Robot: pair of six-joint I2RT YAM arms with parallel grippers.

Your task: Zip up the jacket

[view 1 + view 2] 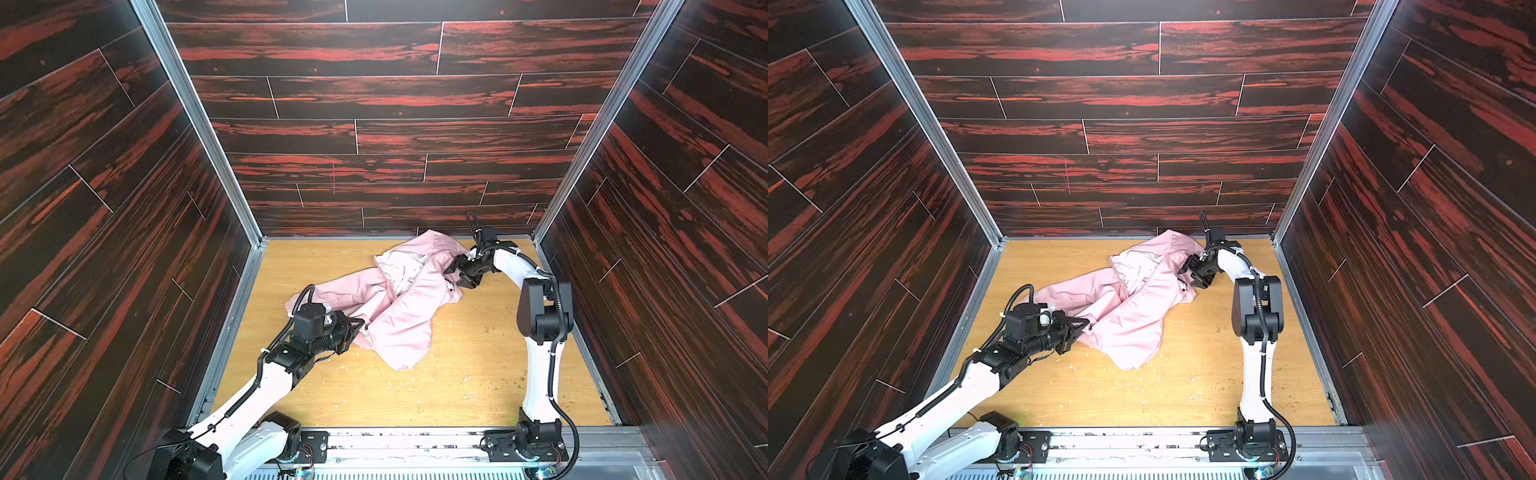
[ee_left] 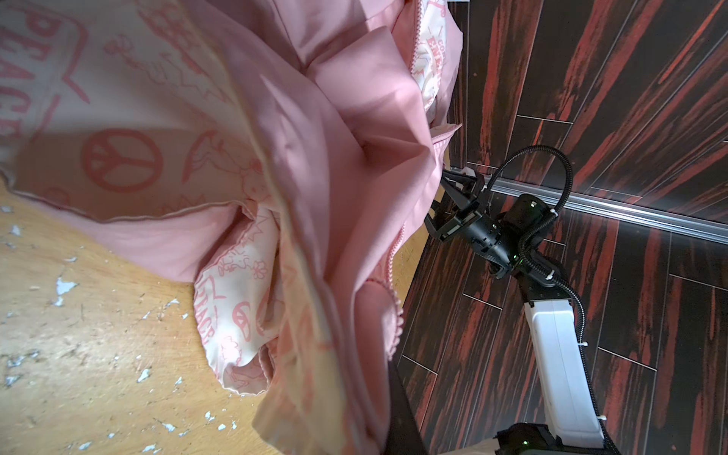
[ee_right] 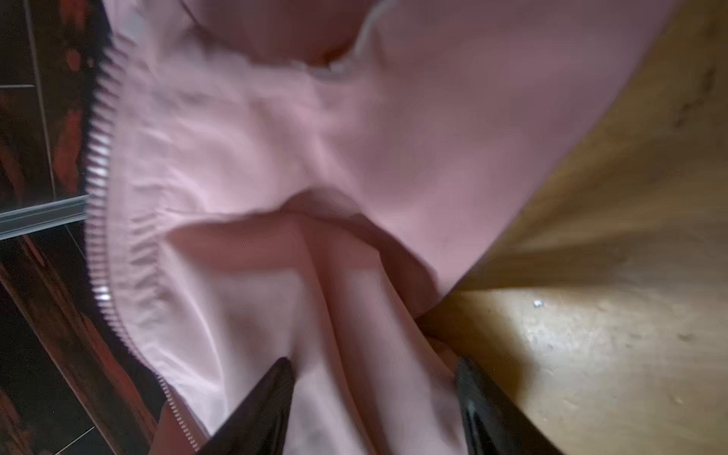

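Jacket (image 1: 399,307): pink, crumpled on the bench (image 1: 478,374), near the middle and reaching to the back wall. The front is open. Pale lining (image 1: 401,266) shows at the collar end, and the left wrist view shows it printed with peace signs. The chest logo (image 1: 449,285) faces up on the right panel. Zipper teeth (image 3: 98,177) run loose along one front edge, unmated. The slider is not found in any view.

Left hand (image 1: 360,322): at the near-left hem, closed on a bunch of jacket fabric. Cloth hangs close over its wrist camera.

Right hand (image 1: 454,275): at the chest panel just beside the logo. Its fingers (image 3: 275,394) stand apart with a fold lying between them, and nothing looks pinched. The view is blurred.

Bench: bare wood flecked with pale chips, with nothing else on it.

Step, as I judge it: arranging the garment, with zipping not yet begun and most of the task ahead.

Next move likely calls for:
- spreading the panels flat
- bringing the two front edges side by side
- locating the slider and bottom pin at the hem

One hand must anchor the hem while the other works the pull. Slack cloth will bunch otherwise.
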